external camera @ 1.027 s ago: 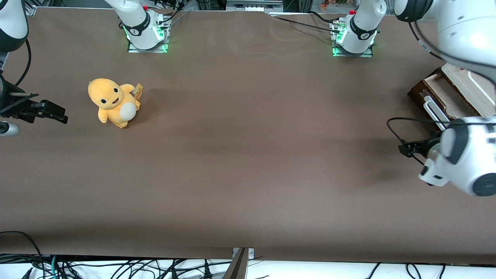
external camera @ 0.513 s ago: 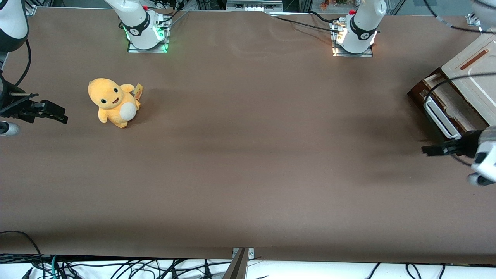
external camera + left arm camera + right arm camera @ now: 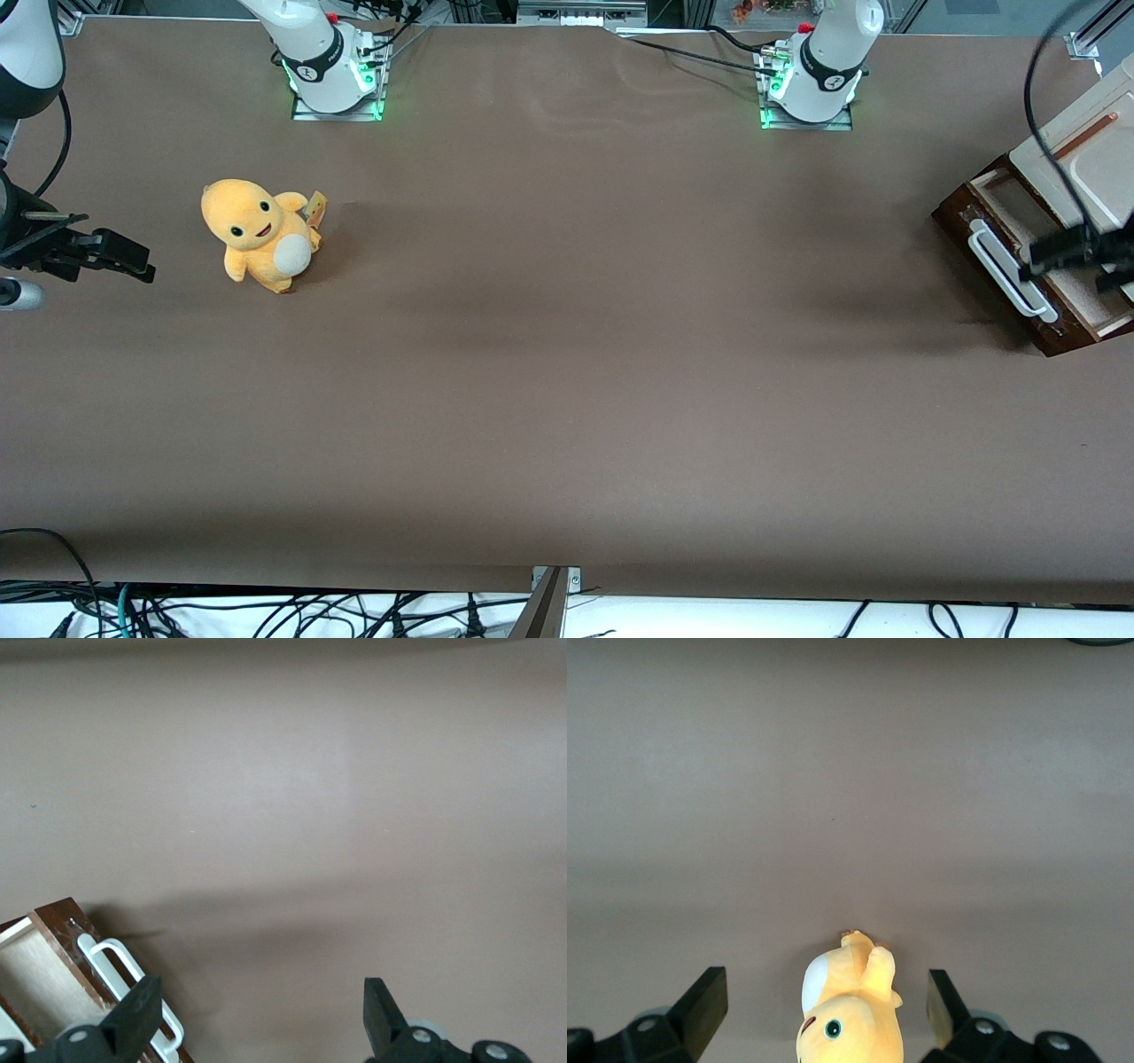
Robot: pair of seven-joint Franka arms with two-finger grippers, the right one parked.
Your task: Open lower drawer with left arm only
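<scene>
The lower drawer (image 3: 1032, 266) stands pulled partly out at the working arm's end of the table (image 3: 567, 354). The gripper (image 3: 259, 1014) hovers above it, jaws wide open and empty, the white handle (image 3: 128, 979) just beside one jaw. Judgement: centre the jaws across the bar, close squarely, and pull straight outward.

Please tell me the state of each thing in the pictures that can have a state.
lower drawer: pulled partly out, its pale inside showing.
white bar handle: free, nothing holds it.
hand: open, above the drawer, close to the handle.
cream panel with copper bar: above the drawer, appears shut.
yellow plush toy: lying on its back on the table, toward the parked arm's end.
</scene>
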